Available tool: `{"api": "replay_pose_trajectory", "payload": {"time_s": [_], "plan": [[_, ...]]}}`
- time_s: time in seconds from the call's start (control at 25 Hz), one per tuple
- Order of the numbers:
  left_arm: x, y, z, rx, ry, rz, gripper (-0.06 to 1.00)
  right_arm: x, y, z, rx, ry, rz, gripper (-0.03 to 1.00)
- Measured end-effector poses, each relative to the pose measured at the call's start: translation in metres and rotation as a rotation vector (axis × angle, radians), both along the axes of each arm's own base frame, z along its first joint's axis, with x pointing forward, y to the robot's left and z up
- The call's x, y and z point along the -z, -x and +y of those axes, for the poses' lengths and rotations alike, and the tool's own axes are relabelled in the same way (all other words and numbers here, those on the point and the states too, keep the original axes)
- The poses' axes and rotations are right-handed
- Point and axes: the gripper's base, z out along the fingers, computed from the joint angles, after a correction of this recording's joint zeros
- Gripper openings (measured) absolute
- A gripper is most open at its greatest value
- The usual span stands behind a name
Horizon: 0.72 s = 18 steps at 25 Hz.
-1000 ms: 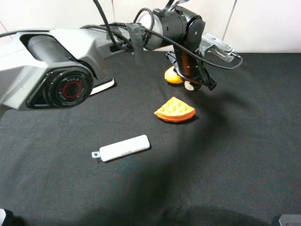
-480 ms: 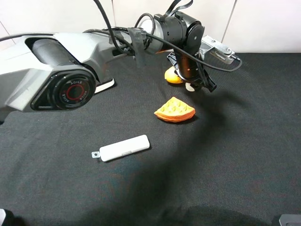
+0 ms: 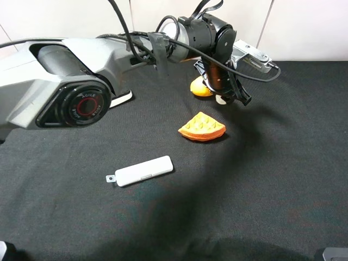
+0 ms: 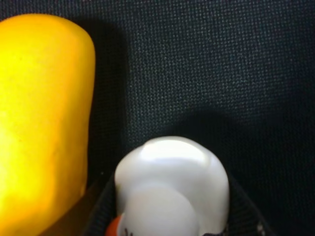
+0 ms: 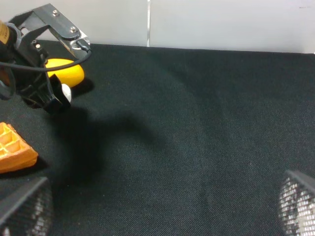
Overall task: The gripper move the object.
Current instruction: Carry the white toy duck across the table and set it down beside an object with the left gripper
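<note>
While lying alone at lower left, white case (image 3: 142, 171): open cloth (image 3: 272, 179) all round.
Mango lump (image 3: 200, 88): near the cloth's back edge, just beside the object (image 3: 219, 99).
Object: clenched in left gripper (image 3: 231, 98), right of the lump.
Waffle wedge (image 3: 202, 127): near, in front.
Right half: open cloth.
Right gripper (image 5: 160, 206): jaws spread wide.

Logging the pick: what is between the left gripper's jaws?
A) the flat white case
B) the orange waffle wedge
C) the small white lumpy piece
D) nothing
C: the left gripper is shut on the small white lumpy piece; the flat white case and orange waffle wedge lie apart from it.
</note>
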Motion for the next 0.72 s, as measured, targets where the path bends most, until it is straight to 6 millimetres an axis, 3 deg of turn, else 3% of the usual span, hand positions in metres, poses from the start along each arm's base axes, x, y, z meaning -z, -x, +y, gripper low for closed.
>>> {"api": "replay_pose_trajectory", "payload": {"time_s": [0.72], "plan": [[0.0010,0.0013,0.0016,-0.039,-0.004,0.028,0.50,0.0000,0.0000,0.0001,-0.001,-0.001,0.000,0.69]]}}
